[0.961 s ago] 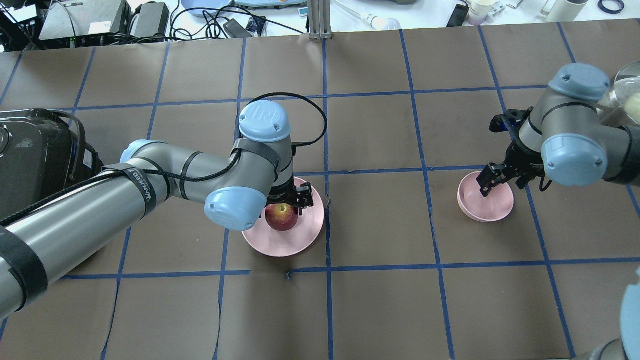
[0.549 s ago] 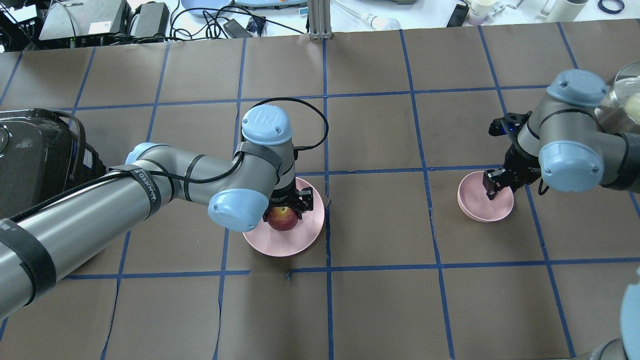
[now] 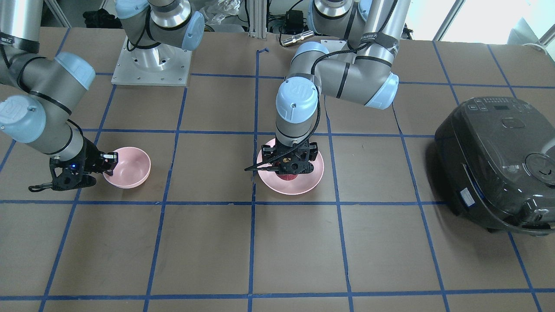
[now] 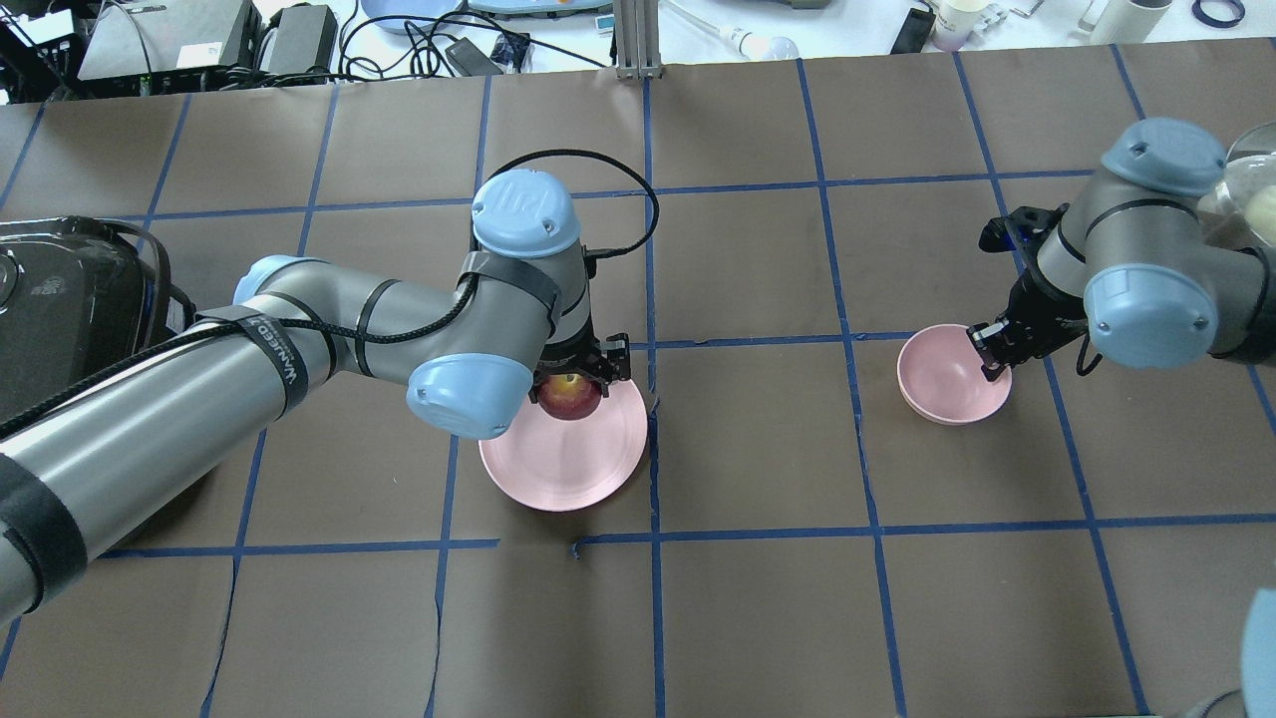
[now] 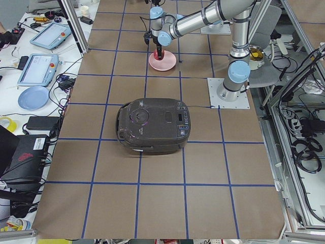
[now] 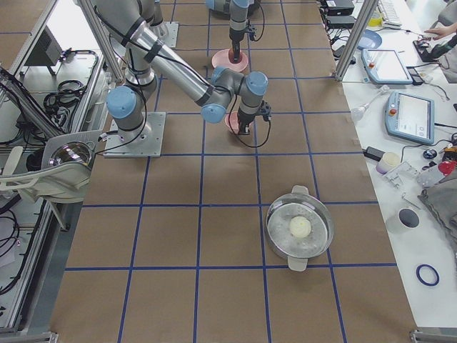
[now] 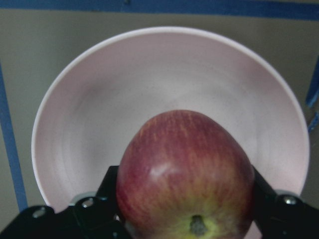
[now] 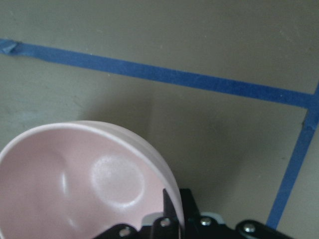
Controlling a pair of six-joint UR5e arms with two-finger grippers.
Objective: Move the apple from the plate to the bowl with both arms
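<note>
The red apple (image 4: 570, 397) is clamped between the fingers of my left gripper (image 4: 574, 383) and hangs just above the wide pink plate (image 4: 563, 469). In the left wrist view the apple (image 7: 187, 174) fills the jaws of the left gripper (image 7: 184, 211), with the plate (image 7: 99, 99) below. My right gripper (image 4: 990, 351) is shut on the near-right rim of the small pink bowl (image 4: 937, 384). The bowl (image 8: 75, 179) is tilted, with a shadow beneath it. The front view shows the bowl (image 3: 130, 169) and plate (image 3: 305, 184) about two grid squares apart.
A black rice cooker (image 3: 498, 164) stands on the robot's left side of the table. A lidded metal pot (image 6: 300, 229) stands at the far right end. Brown paper with blue tape lines covers the table.
My left gripper has risen with the apple, off the plate's middle toward its far edge. My right gripper has shut on the bowl's rim, and the bowl has shifted a little left and tilted.
</note>
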